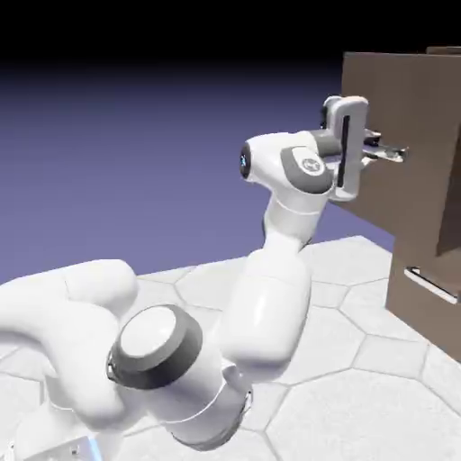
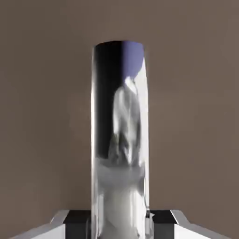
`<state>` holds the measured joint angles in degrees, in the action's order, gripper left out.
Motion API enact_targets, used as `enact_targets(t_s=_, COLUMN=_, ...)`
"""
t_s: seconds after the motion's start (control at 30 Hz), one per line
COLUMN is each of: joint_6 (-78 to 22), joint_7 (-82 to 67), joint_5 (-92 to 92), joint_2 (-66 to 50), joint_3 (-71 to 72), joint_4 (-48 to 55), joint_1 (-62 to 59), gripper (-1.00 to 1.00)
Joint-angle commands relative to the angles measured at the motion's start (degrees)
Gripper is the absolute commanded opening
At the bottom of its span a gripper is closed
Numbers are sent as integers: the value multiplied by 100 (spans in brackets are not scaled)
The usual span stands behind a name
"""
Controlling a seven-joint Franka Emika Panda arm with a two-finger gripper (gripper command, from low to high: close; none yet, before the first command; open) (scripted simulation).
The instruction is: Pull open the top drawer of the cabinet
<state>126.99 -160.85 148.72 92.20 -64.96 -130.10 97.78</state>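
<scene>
As far as the hand view goes, gripper (image 2: 120, 219): one grey fingertip (image 2: 70, 223) on each side of the silver bar, dark pads right up against it. Can't honestly tell if they're pinching it or just sitting alongside.
Bar handle (image 2: 120, 116): dead centre between the jaws. Its long axis runs up the middle of the hand view, but that view rolls with the wrist, so on the drawer front it's the horizontal bar.
Which way the pull goes: my guess is straight back out of the panel, toward the arm.
Top drawer (image 1: 405, 90): at the exterior view's upper right, with the gripper (image 1: 387, 151) at its front. The panel looks like it stands out ahead of the front below, so I'd say it's already partly open.
Cabinet (image 1: 410, 315): behind and below, with the lower handle (image 1: 430, 286) well clear of the hand.
Hard to see: the hand covers most of the bar in the exterior view, the cabinet is cut off at the right edge, and the bar's lower end is smeared by reflections.
</scene>
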Motion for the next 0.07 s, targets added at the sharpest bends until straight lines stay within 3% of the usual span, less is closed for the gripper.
enact_targets(t_s=0.0, joint_6=-54, joint_7=16, joint_5=-64, joint_2=33, joint_3=56, joint_4=-207, joint_1=-157, gripper=100)
enact_targets(t_s=0.03, joint_6=-108, joint_7=32, joint_5=-128, joint_2=66, joint_3=113, joint_4=-415, joint_1=-313, gripper=100)
